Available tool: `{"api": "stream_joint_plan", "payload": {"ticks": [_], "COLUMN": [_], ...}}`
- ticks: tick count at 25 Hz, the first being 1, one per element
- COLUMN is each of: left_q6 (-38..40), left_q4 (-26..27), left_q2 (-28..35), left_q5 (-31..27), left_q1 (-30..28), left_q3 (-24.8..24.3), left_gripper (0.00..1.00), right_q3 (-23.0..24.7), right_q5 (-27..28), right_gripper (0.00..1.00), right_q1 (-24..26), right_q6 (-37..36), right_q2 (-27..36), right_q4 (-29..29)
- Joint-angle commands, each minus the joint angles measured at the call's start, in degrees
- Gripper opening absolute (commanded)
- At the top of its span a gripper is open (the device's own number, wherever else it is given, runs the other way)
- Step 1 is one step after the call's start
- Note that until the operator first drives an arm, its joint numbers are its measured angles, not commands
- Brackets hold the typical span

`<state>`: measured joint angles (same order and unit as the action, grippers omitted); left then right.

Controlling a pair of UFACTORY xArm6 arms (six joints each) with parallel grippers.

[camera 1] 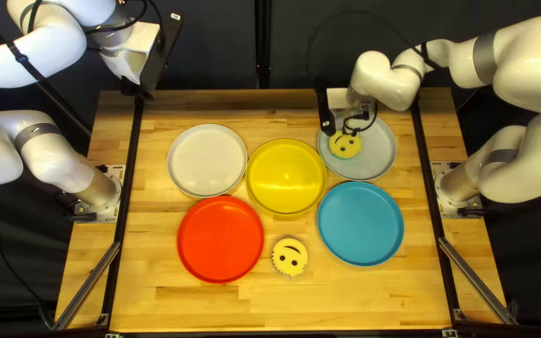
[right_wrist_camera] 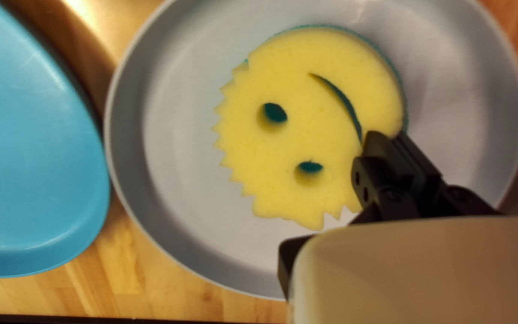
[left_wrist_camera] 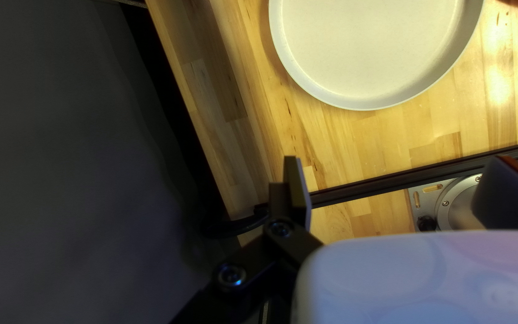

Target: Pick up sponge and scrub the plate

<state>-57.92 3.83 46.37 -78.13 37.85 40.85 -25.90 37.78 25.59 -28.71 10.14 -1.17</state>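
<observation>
A yellow smiley sponge [camera 1: 345, 145] [right_wrist_camera: 304, 130] with a teal underside lies flat on the grey plate [camera 1: 378, 157] [right_wrist_camera: 178, 189] at the back right. My right gripper [camera 1: 345, 131] [right_wrist_camera: 378, 141] stands over it, shut on the sponge's edge by the mouth cut; only one black finger [right_wrist_camera: 394, 171] shows. A second smiley sponge [camera 1: 289, 257] lies loose on the table near the front. My left gripper [camera 1: 154, 56] [left_wrist_camera: 398, 189] hangs high over the back left corner, open and holding nothing.
A white plate [camera 1: 207, 159] [left_wrist_camera: 367, 49], a yellow plate [camera 1: 285, 176], an orange plate [camera 1: 220, 238] and a blue plate [camera 1: 360, 223] [right_wrist_camera: 29, 148] crowd the table's middle. Black rails [camera 1: 125, 188] run along both sides. Bare wood [camera 1: 275, 300] spans the front.
</observation>
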Motion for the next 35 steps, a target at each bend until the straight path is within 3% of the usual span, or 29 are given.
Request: {"api": "stream_joint_plan", "payload": {"ticks": [1, 6, 14, 21, 28, 35], "left_q6": [0.0, 0.0, 0.0, 0.0, 0.0, 0.0], "left_q4": [0.0, 0.0, 0.0, 0.0, 0.0, 0.0], "left_q2": [0.0, 0.0, 0.0, 0.0, 0.0, 0.0], "left_q5": [0.0, 0.0, 0.0, 0.0, 0.0, 0.0], "left_q1": [0.0, 0.0, 0.0, 0.0, 0.0, 0.0], "left_q3": [0.0, 0.0, 0.0, 0.0, 0.0, 0.0], "left_gripper": [1.00, 1.00, 1.00, 1.00, 1.00, 1.00], "right_q3": [-0.7, -4.5, -7.7, -0.2, 8.7, 10.7], "right_q5": [-0.7, -0.9, -0.6, -2.7, -4.0, -5.0], "right_gripper": [0.00, 0.00, 0.00, 0.00, 0.00, 0.00], "right_q1": [5.1, 10.3, 12.3, 8.2, 5.8, 8.9], "right_q6": [-6.0, -10.9, -11.4, -8.3, -10.0, -15.2], "right_q2": [-1.0, -5.0, -7.3, -1.0, 8.0, 9.1], "right_q4": [1.3, 2.2, 1.7, 1.1, 2.8, 4.2]}}
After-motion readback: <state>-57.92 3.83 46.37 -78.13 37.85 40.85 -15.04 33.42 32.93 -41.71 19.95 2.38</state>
